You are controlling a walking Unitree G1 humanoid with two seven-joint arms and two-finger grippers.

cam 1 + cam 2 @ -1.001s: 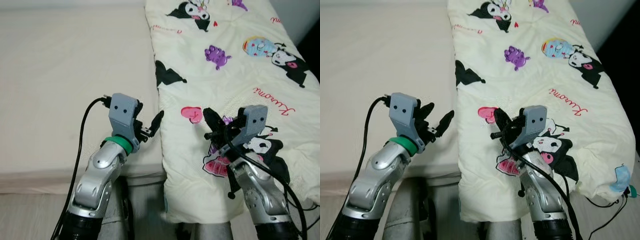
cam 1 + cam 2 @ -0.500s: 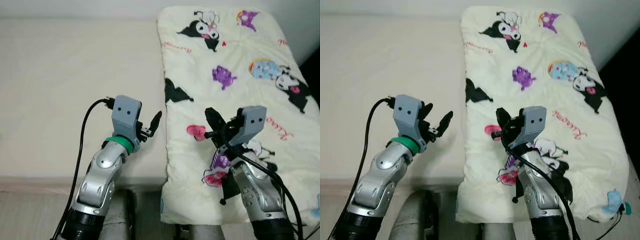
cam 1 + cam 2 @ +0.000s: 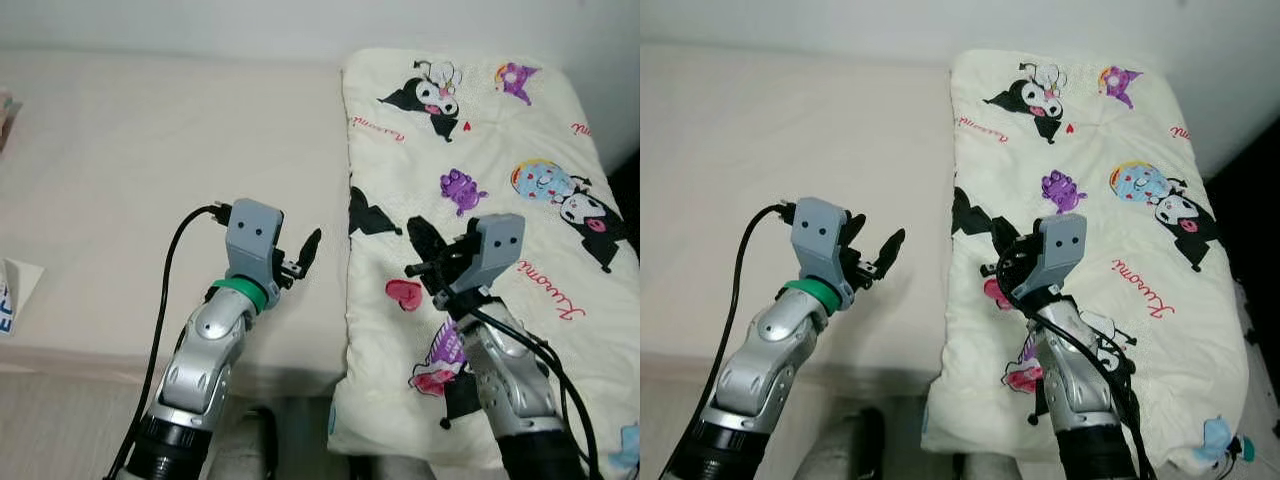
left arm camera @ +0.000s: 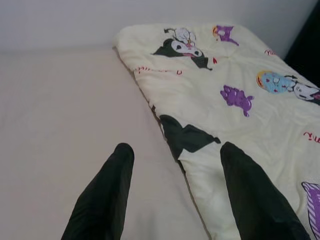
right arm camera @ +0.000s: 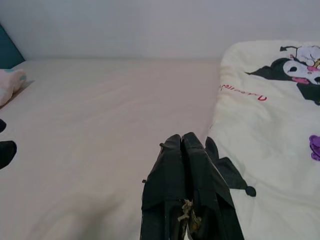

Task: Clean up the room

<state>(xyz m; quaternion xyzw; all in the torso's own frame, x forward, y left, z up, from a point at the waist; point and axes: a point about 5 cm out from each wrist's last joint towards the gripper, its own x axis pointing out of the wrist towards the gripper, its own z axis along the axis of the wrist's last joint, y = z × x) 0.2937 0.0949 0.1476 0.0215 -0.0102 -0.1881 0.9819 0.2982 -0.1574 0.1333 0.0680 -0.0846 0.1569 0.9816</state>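
A cream quilt (image 3: 480, 150) printed with cartoon characters lies folded along the right side of a beige mattress (image 3: 150, 170); its near end hangs over the bed's front edge. My left gripper (image 3: 295, 252) is raised over the mattress just left of the quilt's edge, open, with nothing between its fingers (image 4: 107, 195). My right gripper (image 3: 420, 235) is held above the quilt's near half, shut and holding nothing. In the right wrist view the closed fingertips (image 5: 182, 140) point across the bed toward the far wall.
A white paper or booklet (image 3: 15, 295) lies at the mattress's left edge. A pink soft item (image 5: 10, 82) sits at the far left by a teal object (image 5: 7, 45). A pale wall runs behind the bed. Dark cables (image 3: 1240, 445) trail at the lower right.
The whole picture has shifted down, so the camera has moved and more of the bed's far end shows. Both arms have moved up and keep the same grip state.
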